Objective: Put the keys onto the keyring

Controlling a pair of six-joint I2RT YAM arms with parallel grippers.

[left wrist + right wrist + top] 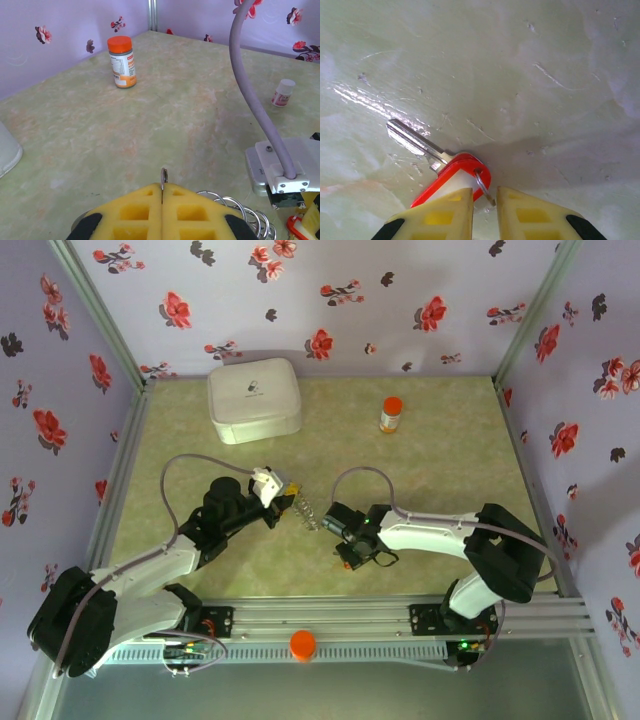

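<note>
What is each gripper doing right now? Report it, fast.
Left gripper: shut, pinching a thin metal loop, apparently the edge of the keyring.
Right gripper: jaws slightly apart, straddling the wire loop of the red key, not clamped on it.

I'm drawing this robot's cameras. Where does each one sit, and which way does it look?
Top external: above and behind the arms, looking down on the table; both arms show, with the left tool and the right tool.
Left wrist: low on the left arm, looking across the table toward the far wall; the yellow left tool shows at the bottom, shut.
Right wrist: on the right arm, looking down at the red key; the right tool shows, pads apart.
Shared: top and left wrist views both show the orange-capped bottle.
</note>
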